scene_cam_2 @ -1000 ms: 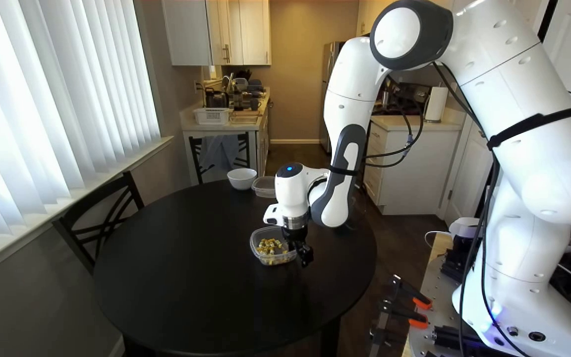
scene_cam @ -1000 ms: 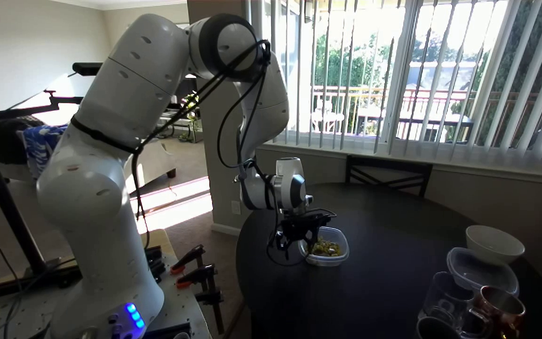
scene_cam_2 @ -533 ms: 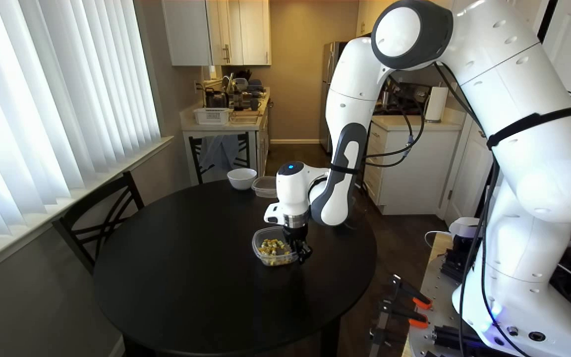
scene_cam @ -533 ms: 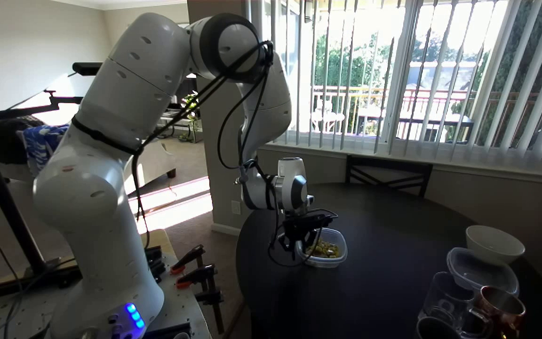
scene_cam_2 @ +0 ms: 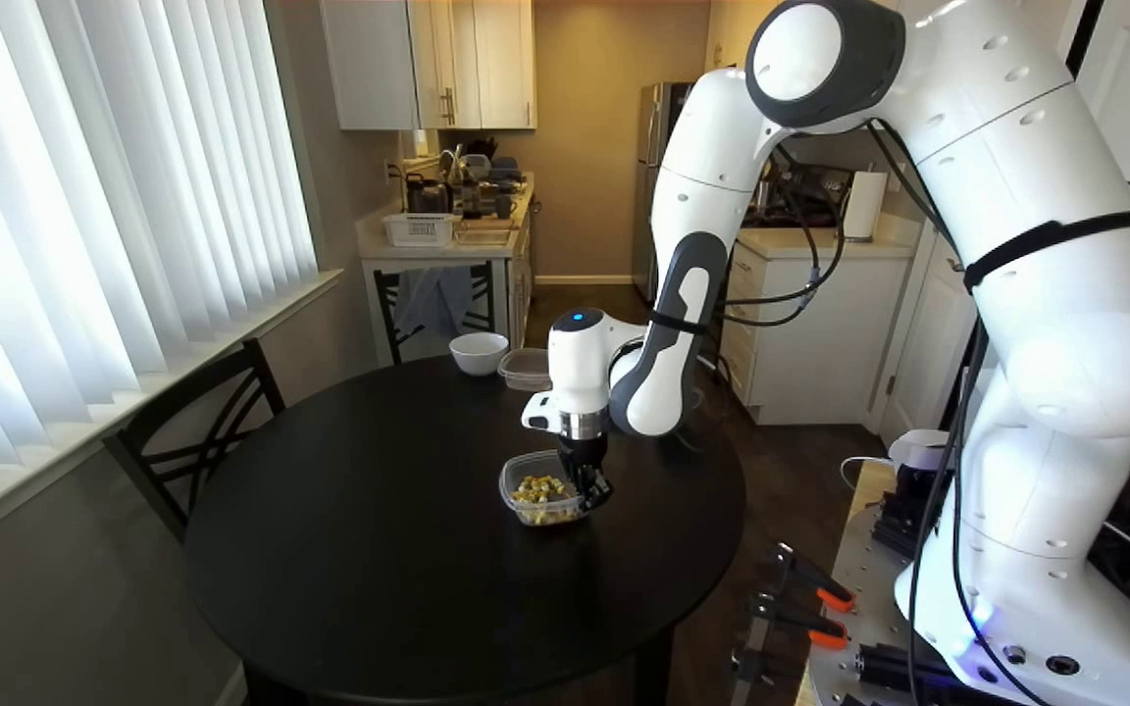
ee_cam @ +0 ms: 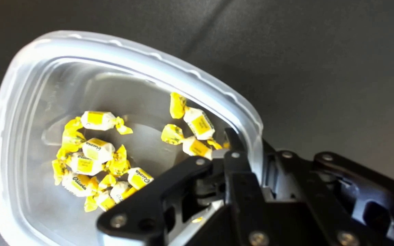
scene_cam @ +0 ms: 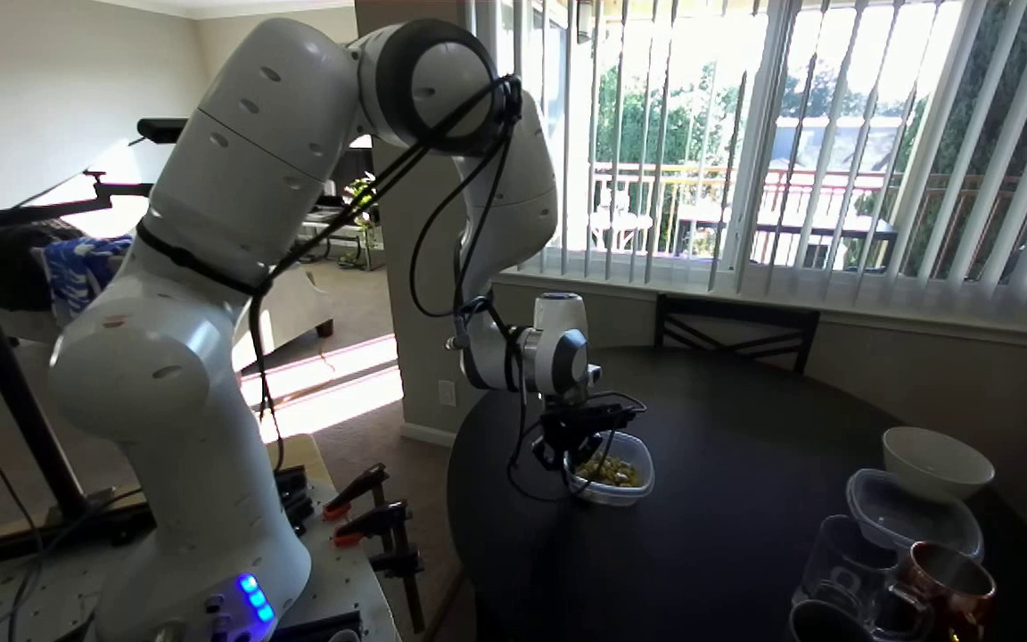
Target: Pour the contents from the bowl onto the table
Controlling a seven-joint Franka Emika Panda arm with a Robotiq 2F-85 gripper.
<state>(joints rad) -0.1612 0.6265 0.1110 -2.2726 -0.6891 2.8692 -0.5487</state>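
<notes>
The bowl, a clear squarish plastic tub, stands upright on the dark round table. Its contents are yellow-and-white wrapped candies, scattered over the bottom, all still inside. In the wrist view my gripper straddles the tub's wall, one finger inside and one outside, pinching the rim. Both exterior views show the gripper over the arm-side edge of the tub, pointing down. The fingertips are partly hidden by the wall and by the gripper's own links.
On the table's far side in an exterior view stand a white bowl, another clear tub, a glass mug and a copper mug. A chair stands by the window, close to the table edge.
The jaws have come together on the tub's rim. The gripper has shifted slightly inward over the table, and the tub has slid a little toward the arm.
</notes>
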